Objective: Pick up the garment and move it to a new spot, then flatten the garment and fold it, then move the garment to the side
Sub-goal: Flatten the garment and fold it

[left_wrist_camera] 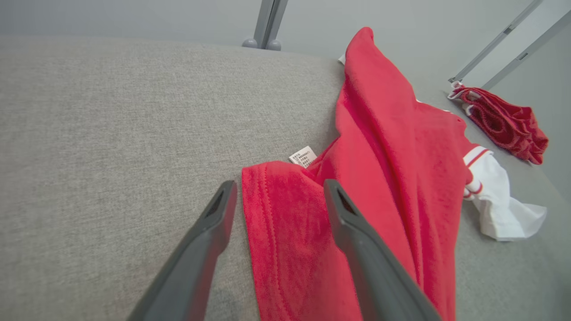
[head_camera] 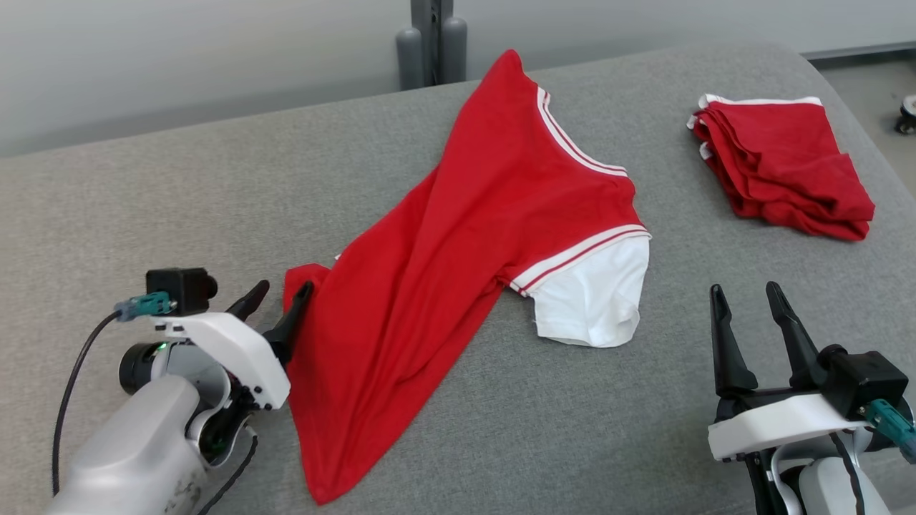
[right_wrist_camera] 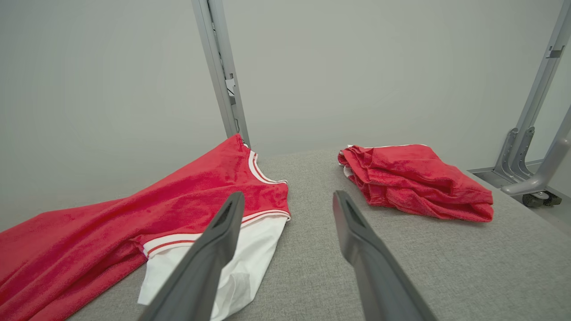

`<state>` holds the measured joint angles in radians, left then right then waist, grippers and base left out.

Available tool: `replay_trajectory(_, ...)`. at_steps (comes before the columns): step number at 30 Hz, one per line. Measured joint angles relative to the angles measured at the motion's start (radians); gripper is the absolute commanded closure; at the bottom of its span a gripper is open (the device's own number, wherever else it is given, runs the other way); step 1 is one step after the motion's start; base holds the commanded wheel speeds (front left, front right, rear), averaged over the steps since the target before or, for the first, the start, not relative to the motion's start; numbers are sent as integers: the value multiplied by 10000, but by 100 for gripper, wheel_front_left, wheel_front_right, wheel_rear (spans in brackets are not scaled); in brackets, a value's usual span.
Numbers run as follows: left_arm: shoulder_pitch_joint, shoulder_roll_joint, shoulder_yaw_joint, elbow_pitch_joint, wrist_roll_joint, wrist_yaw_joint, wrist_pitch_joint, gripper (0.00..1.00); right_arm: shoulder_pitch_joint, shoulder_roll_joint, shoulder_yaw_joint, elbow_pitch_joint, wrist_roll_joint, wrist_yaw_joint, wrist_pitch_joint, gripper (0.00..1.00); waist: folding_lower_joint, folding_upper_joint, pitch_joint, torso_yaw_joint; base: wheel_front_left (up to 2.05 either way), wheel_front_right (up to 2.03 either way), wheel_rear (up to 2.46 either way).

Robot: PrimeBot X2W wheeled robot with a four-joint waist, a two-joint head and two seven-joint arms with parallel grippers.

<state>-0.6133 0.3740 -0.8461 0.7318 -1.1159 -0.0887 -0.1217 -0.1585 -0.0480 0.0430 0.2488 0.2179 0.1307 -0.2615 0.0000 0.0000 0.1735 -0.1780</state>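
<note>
The garment (head_camera: pixel 458 236) is a red T-shirt with white sleeves and striped trim, lying rumpled and slantwise across the middle of the grey table (head_camera: pixel 143 200). Its hem corner (left_wrist_camera: pixel 281 214) lies flat between the fingers of my left gripper (head_camera: pixel 279 297), which stands open at the shirt's lower left edge with nothing held. In the left wrist view the left gripper (left_wrist_camera: pixel 279 194) straddles that corner, near a white care label (left_wrist_camera: pixel 303 156). My right gripper (head_camera: pixel 748 297) is open at the lower right, apart from the white sleeve (head_camera: pixel 594 297). The right wrist view shows the garment (right_wrist_camera: pixel 134 214) left of the right gripper (right_wrist_camera: pixel 287 200).
A second red garment (head_camera: pixel 783 164), folded, sits at the table's far right; it is also in the right wrist view (right_wrist_camera: pixel 415 180). A grey post (head_camera: pixel 431 39) stands behind the table. The table's right edge drops to the floor, where a caster (head_camera: pixel 907 114) shows.
</note>
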Motion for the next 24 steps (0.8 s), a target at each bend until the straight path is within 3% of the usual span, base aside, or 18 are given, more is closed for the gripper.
replay_trajectory(7,-877,-631,-568,1112,163,-330,709,0,-167,-4,-2,-12,13,0,0,0,0,0,381,-383,0,0,0)
replay_trajectory(14,-1348,-807,-1262,2257,673,-349,1333,0,-227,0,29,15,25,0,0,0,0,0,454,-518,0,0,0)
replay_trajectory(15,-1405,-871,-1306,2359,688,-349,1358,37,-227,-4,19,12,27,0,0,0,-1,0,459,-520,0,0,0)
replay_trajectory(16,-1454,-922,-1354,2452,711,-351,1321,64,-227,-4,12,8,27,0,0,0,0,0,465,-517,0,0,0)
replay_trajectory(17,-1498,-972,-1407,2518,788,-351,1262,100,-227,-2,-4,4,29,0,0,0,0,0,471,-511,0,0,0)
replay_trajectory(24,-1762,-1227,-1883,2847,1383,-397,217,100,-228,-2,-27,-25,111,0,0,0,0,0,485,-399,0,0,0)
